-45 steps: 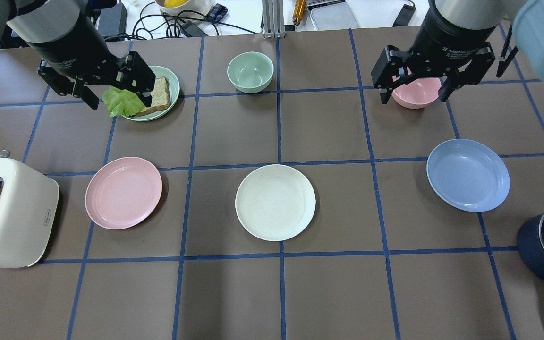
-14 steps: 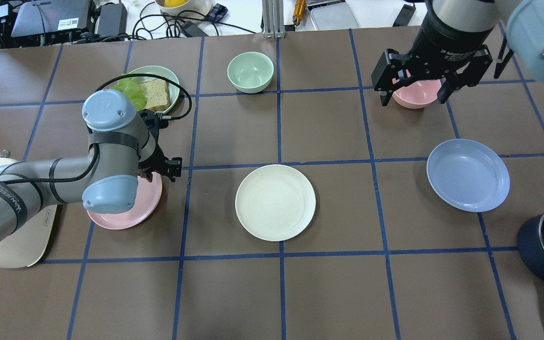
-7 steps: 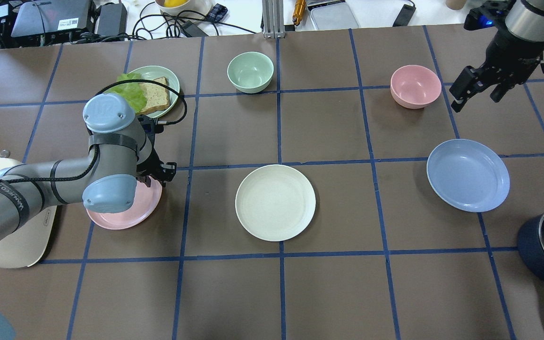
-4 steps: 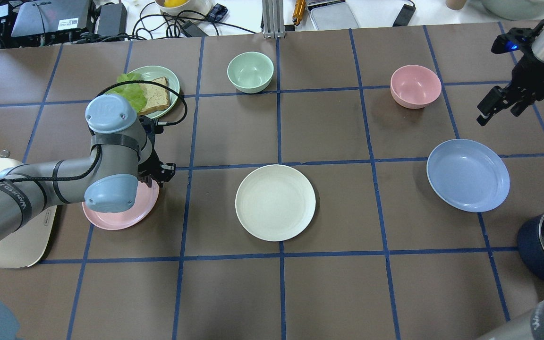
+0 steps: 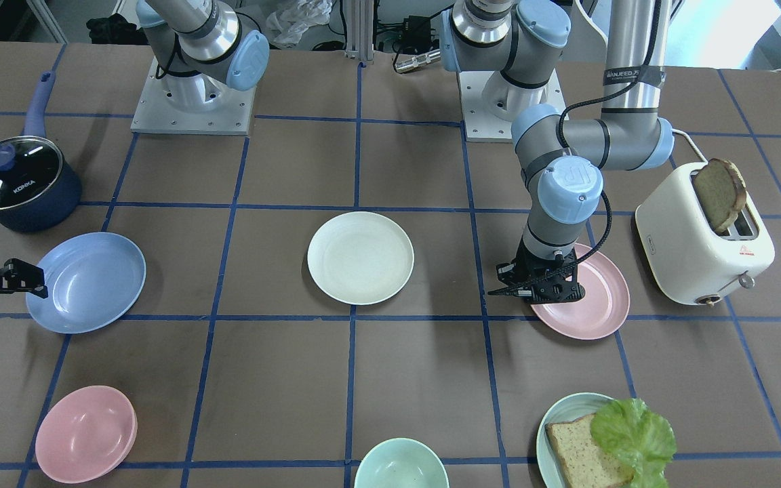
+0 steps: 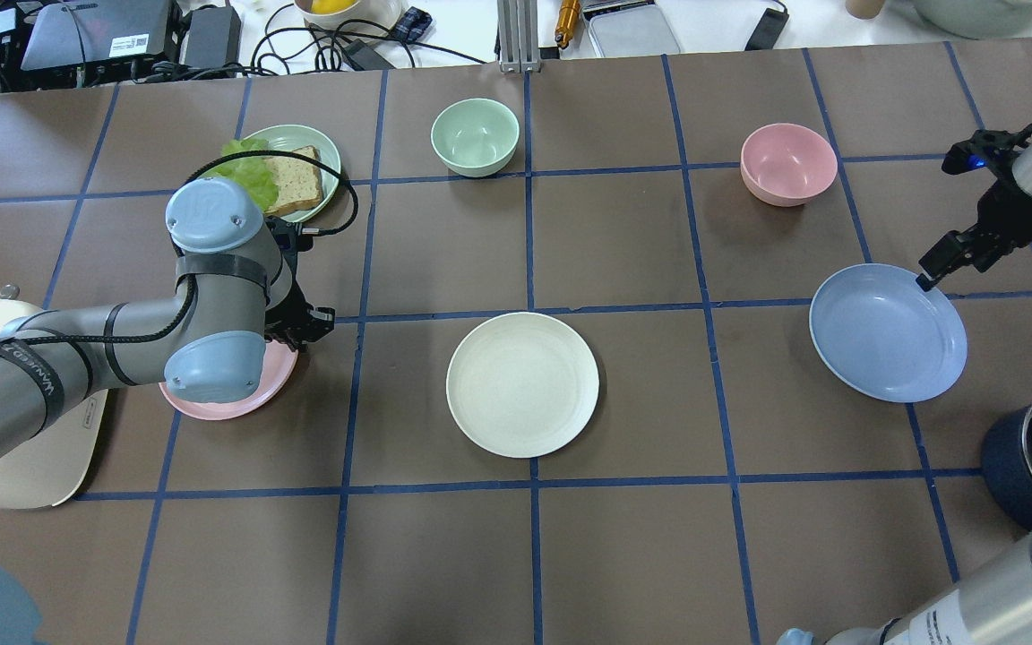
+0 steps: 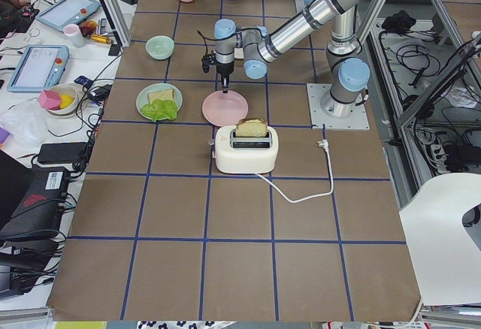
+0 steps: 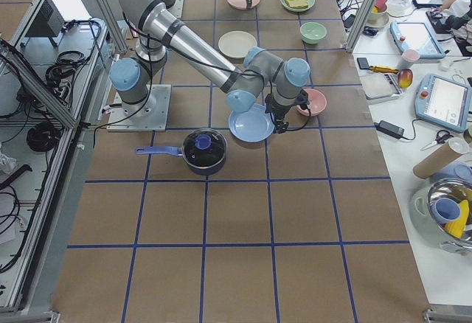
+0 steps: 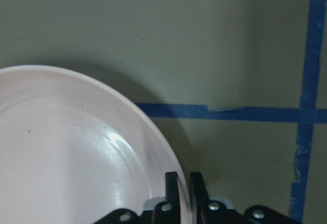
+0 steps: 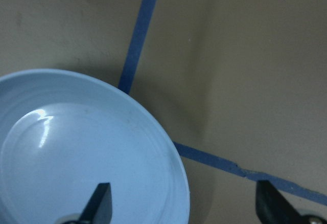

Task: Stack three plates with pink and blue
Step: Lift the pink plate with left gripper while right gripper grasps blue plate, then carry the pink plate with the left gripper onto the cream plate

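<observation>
Overhead exterior shows the pink plate point(image 6: 227, 405) shifted slightly from its earlier spot, the left claw point(image 9: 183, 187) closing on its rim, the spread right claw point(image 10: 184, 203) newly lowered astride the blue plate point(image 6: 888, 333) rim, and stacking onto the cream plate point(image 6: 522, 383) is judged imminent.

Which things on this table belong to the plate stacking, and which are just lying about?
Job in hand:
pink plate, the left tool closing on its rim
cream-white plate
blue plate, its rim inside the open right tool

Lying about:
pink bowl
green bowl
teal plate with bread and lettuce
toaster
lidded pot
</observation>
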`<state>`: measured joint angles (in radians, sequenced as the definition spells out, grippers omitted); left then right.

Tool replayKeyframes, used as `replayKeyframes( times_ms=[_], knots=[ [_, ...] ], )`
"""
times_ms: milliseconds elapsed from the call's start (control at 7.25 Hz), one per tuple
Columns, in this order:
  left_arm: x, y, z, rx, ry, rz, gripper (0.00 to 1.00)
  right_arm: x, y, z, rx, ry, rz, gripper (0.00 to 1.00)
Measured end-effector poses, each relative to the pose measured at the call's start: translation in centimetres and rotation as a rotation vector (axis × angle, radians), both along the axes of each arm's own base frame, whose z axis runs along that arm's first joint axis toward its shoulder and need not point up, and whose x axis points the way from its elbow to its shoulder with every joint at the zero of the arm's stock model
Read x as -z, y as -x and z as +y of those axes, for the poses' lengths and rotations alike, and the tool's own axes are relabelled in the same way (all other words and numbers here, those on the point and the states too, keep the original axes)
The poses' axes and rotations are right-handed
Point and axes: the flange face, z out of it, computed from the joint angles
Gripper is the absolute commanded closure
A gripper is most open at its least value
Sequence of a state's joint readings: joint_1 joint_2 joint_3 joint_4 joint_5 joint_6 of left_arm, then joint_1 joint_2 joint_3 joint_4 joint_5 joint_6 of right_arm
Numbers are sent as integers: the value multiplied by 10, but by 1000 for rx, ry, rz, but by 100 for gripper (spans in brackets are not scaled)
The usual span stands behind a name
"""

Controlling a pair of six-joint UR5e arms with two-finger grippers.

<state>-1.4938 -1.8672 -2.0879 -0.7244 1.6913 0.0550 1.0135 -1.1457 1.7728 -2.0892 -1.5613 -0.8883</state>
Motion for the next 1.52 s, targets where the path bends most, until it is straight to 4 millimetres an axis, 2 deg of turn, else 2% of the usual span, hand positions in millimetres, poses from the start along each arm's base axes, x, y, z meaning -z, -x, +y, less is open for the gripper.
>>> replayKeyframes(
  times_ms=[138,414,552,966,1241,1517],
  knots=[
    [-4,3,0,4,8,1,95,13,4,10,-2,7,4,55],
    [-12,15,2,27,25,-1,95,20,5,17,-1,10,8,90],
    [-18,28,2,49,38,-6,95,20,5,18,-2,11,8,100],
    [-38,81,-1,118,84,-59,96,11,1,18,-2,9,6,100],
    [-50,115,-6,156,105,-65,96,-17,-21,13,-14,1,-3,100],
    [-80,156,-21,150,93,-56,97,-56,-49,-8,-19,-36,-19,100]
  ],
)
